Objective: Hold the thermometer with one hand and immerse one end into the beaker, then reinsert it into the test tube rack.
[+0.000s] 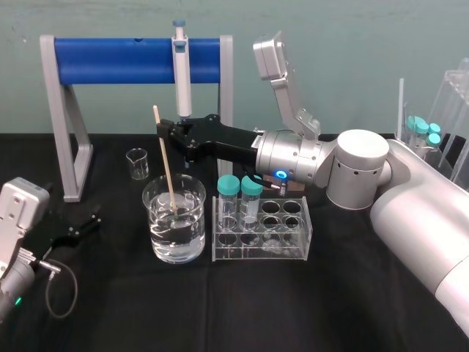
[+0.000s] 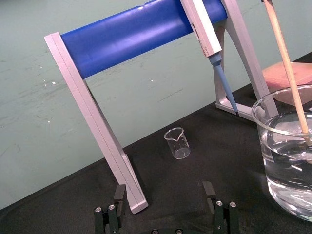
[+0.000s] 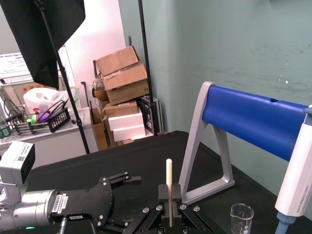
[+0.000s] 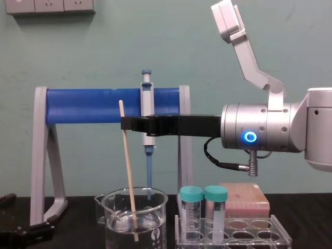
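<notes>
The thermometer (image 1: 165, 161), a thin cream-white rod, was held slightly tilted near its upper end by the right gripper (image 1: 163, 132). Its lower end was dipped into the water (image 1: 165, 242) of the beaker (image 1: 194, 227). The clear, partly filled beaker was stood just left of the low clear test tube rack (image 1: 289, 253).

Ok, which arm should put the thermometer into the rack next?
Right. The right gripper is shut on the thermometer, its lower end in the beaker beside the test tube rack; the left gripper lies open, far left.
</notes>
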